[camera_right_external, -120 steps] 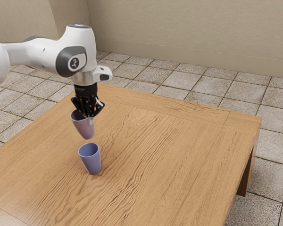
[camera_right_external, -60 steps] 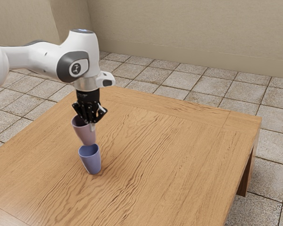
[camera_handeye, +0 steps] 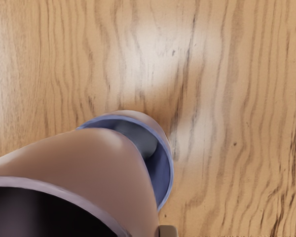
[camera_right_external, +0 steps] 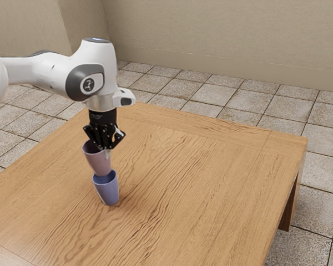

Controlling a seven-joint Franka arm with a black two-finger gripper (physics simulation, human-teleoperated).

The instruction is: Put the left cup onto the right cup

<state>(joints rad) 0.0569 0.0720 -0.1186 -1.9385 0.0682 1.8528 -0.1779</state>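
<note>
Desk [camera_right_external: 211, 183]: wide bare wood under the end effector, nothing to stop a roll. If the stack tips, you lose both cups across it.

Blue cup [camera_right_external: 107, 189]: stands upright on the desk straight below the end effector and nothing holds it. It is narrow at the base, so it looks easy to knock over. Any sideways push while you lower could slide or topple it.

Mauve cup [camera_right_external: 97, 158]: hangs from the end effector, tilted rather than plumb, mouth up. Its base is at the blue cup's mouth and looks just inside the rim. In the wrist view it sits toward one side of the blue rim, not centred. The likely risks:
- the tilted base catches on the blue wall and jams
- it levers the blue cup over as you press down
- if you let go while it leans, it could settle crooked or pop out

Straighten it before you release, I'd say.

End effector [camera_right_external: 104, 145]: narrow, its fingers pinching the mauve cup's wall at the rim. It holds that cup and nothing else, and it is clear of the blue cup and the desk.
</note>
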